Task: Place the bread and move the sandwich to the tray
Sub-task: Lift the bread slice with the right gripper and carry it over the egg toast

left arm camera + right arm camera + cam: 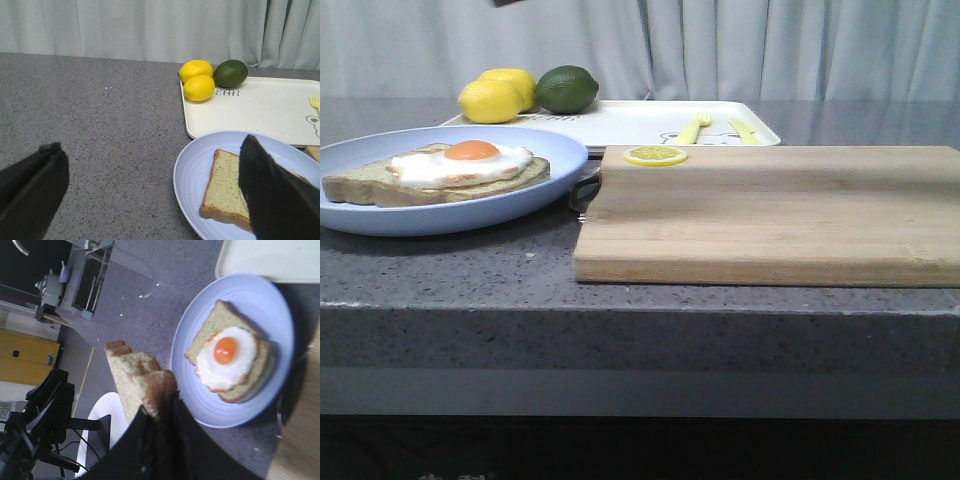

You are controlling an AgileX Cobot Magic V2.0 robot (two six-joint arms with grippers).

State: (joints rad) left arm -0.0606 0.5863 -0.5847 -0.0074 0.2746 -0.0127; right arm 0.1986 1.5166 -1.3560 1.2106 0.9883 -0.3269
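Observation:
The sandwich [450, 172], brown bread under a white fried egg with orange yolk, lies on the round pale-blue plate [380, 215] at the front left. It also shows in the right wrist view [227, 357] and its bread in the left wrist view [225, 187]. The white tray [640, 122] stands behind the plate. My right gripper [159, 415] is shut on the thick bread slice [132, 377], held in the air beside the plate. My left gripper [150, 200] is open to the left of the plate. Neither gripper shows in the front view.
A large wooden cutting board [770, 215] lies at the right, a lemon slice [655, 155] on its back edge. Two lemons [498, 96] and a lime [567, 88] sit on the tray's left end, a yellow fork and knife [715, 128] at its right.

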